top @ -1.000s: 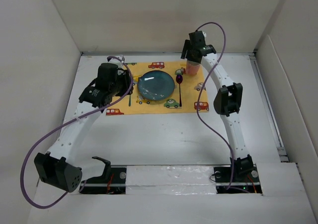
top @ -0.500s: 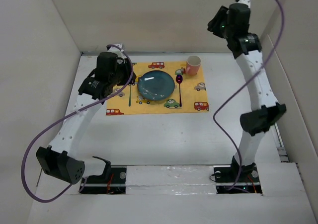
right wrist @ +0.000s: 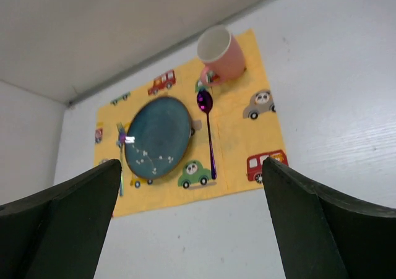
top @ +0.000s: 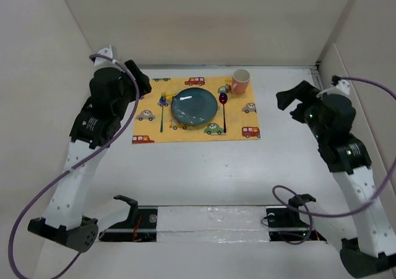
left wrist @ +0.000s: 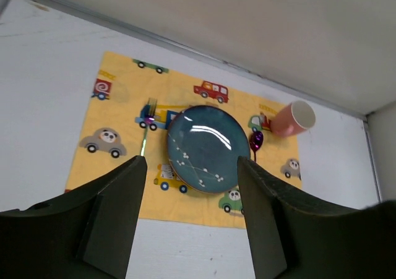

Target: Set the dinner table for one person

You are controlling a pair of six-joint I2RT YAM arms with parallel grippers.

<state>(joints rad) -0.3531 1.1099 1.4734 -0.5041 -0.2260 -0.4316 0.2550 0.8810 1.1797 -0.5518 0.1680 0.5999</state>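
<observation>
Hovering above the left edge of the dinner table (top: 204, 174), the left gripper (left wrist: 192, 167) holds its fingers (left wrist: 114, 211) spread with nothing between them. The right gripper (right wrist: 192, 167), above the right edge, shows fingers (right wrist: 68, 211) parted wide and equally empty. Toward the middle of the table's far edge lies a yellow placemat (top: 238, 119) printed with cartoon cars. It carries a dark blue plate (top: 194, 105) at its centre, a fork (top: 162, 115) just left of the plate and a purple spoon (top: 223, 109) just right of it. A pink mug (top: 240, 80) stands at the mat's far right corner, beside the spoon's bowl. Judged from this layout, the place setting for one looks complete, and the step in hand appears to be parking both arms. Doing that well would mean keeping each arm high and to its own side on the way to the near edge, with the jaws apart. That way neither the fingers nor the loose purple cables (top: 37, 198) sweep across the mat. The mug, tallest and nearest the right arm, seems the piece most easily knocked.
</observation>
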